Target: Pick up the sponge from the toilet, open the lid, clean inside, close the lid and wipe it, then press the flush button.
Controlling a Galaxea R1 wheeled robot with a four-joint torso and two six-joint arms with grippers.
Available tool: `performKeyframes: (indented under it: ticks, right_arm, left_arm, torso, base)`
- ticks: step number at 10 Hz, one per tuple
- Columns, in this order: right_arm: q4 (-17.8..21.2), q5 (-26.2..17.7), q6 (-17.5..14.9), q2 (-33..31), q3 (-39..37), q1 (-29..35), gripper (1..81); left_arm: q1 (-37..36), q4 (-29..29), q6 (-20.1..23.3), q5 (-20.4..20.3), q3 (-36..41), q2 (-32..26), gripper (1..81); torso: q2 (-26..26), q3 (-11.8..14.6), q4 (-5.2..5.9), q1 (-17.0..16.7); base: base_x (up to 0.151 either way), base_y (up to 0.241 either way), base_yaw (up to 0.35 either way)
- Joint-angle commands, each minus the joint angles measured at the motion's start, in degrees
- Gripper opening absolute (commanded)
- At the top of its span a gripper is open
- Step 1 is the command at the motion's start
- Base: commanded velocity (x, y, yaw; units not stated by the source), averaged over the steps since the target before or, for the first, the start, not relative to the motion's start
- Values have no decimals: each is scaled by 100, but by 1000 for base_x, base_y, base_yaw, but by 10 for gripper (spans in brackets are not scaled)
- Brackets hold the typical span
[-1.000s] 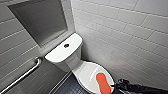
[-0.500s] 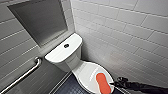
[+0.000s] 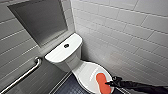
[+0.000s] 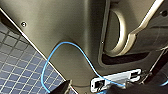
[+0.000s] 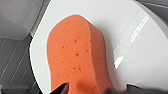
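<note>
Head view is showing me the toilet (image 3: 75,58) tucked into the corner, with the lid (image 3: 86,72) down and the sponge (image 3: 101,82) lying on the lid's near right part. The right claw (image 3: 110,83) is reaching in from the right and sitting at the right edge of the sponge's middle. In the right wrist view the sponge (image 5: 75,60) is lying flat on the white lid (image 5: 140,37), and the right claw (image 5: 92,88) is standing open, its two dark tips spread about as wide as the sponge. I am not seeing the foam squeezed.

I am judging this to be the first step, the pick-up, with the grasp not yet made. The next move is calling for the claw to come down astride the sponge and close gently, since the foam will give and the glossy lid will let it slide.

As for the left claw (image 4: 92,89), I cannot tell how it is standing; it is hanging beside the robot's grey body panel (image 4: 62,30), near a blue cable (image 4: 50,62).

The flush button (image 3: 66,45) is sitting dark in the middle of the tank top. Pale tiled walls (image 3: 130,30) are closing in on the right and behind, a grab bar (image 3: 25,75) is running along the left wall, and the floor (image 3: 67,87) is dark.
</note>
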Motion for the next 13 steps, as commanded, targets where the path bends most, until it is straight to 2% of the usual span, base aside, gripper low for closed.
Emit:
performKeyframes:
  ticks: [1, 3, 4, 5, 6, 9, 13]
  right_arm:
    - [-11, -260, -4, -46, -5, 609, 811]
    - [-89, -260, -13, 33, -136, 582, 811]
    - [-98, -251, -21, 68, -207, 556, 811]
    - [-98, -242, -21, 78, -216, 555, 811]
    - [-98, -216, -21, 78, -216, 564, 811]
    - [-81, -137, -4, 95, -164, 608, 811]
    - [-72, 4, -4, 376, 30, 565, 811]
  left_arm:
    - [130, -66, -2, 510, 4, -4, 811]
    - [139, -66, -2, 511, -4, -4, 811]
    - [148, -66, -2, 510, -5, -12, 811]
    - [148, -66, -2, 510, -5, -12, 811]
    - [148, -74, -2, 510, -5, -12, 811]
    - [157, -83, -2, 510, -5, -3, 811]
    - [174, -92, -2, 519, -5, -12, 811]
  torso:
    - [0, 0, 0, 0]
    - [0, 0, 0, 0]
    - [0, -374, 0, 0]
    - [0, -545, 0, 0]
    - [-2, -55, 0, 0]
    - [2, -243, 0, 2]
    - [2, -241, 0, 2]
  base:
    - [0, 0, 0]
    - [0, 0, 0]
    - [0, 0, 0]
    - [0, 0, 0]
    - [0, 0, 0]
    - [0, 0, 0]
    - [0, 0, 0]
